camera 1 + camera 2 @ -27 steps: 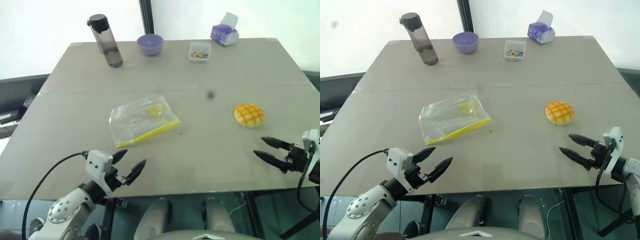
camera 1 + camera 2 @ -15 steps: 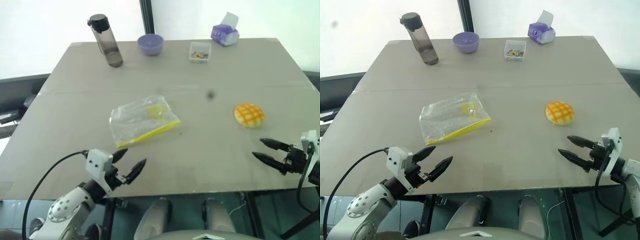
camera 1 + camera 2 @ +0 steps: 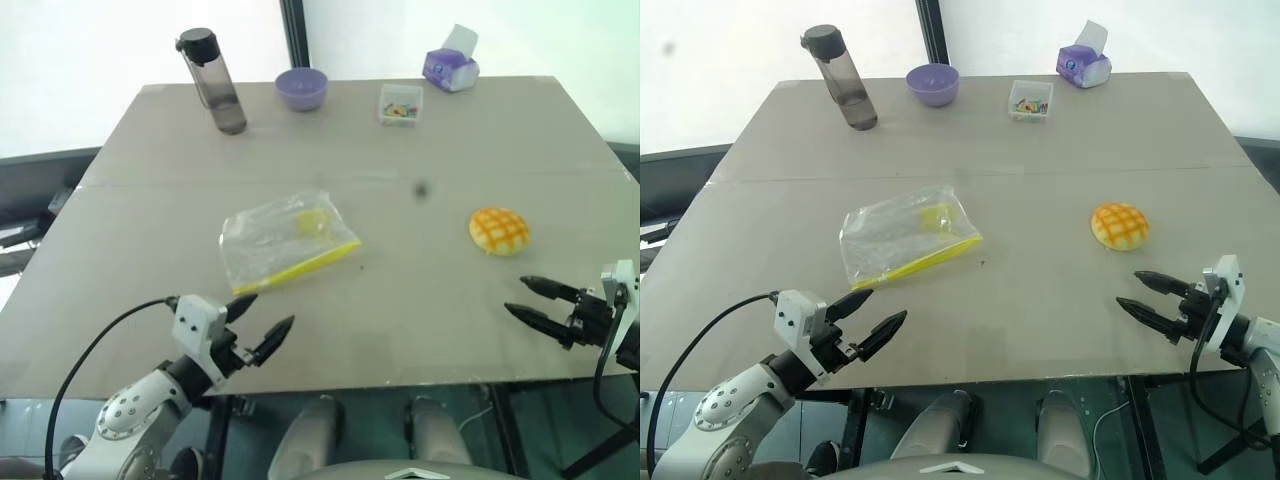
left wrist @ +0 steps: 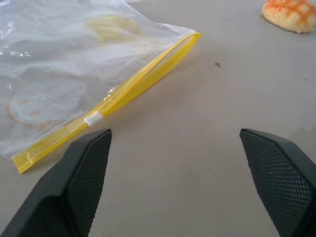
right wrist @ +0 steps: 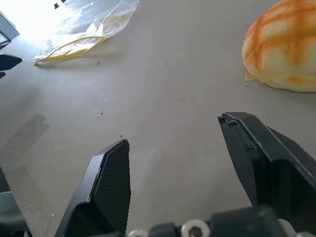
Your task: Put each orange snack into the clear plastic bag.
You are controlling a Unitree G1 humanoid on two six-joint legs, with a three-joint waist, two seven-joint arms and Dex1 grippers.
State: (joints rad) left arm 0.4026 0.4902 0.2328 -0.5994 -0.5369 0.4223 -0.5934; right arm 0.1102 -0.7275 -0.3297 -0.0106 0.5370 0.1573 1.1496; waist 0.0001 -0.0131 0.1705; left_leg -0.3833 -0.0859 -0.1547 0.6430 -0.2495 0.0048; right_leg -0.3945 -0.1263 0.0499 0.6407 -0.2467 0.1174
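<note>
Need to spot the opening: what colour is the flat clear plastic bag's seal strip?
Yellow seal strip, clearest in the left wrist view.

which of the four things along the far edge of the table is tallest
The dark water bottle with the black cap, at the far left of the row. It stands upright, well above the purple bowl, the small clear box and the purple tissue pack.

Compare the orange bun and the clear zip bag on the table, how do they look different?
The orange bun is domed, opaque, with a criss-cross grid; the clear zip bag lies flat, crinkly and see-through. The bag is larger than the bun. The bun lies toward the robot's right side, the bag left of centre. Both rest on the grey table, apart, untouched by either pincer.
</note>
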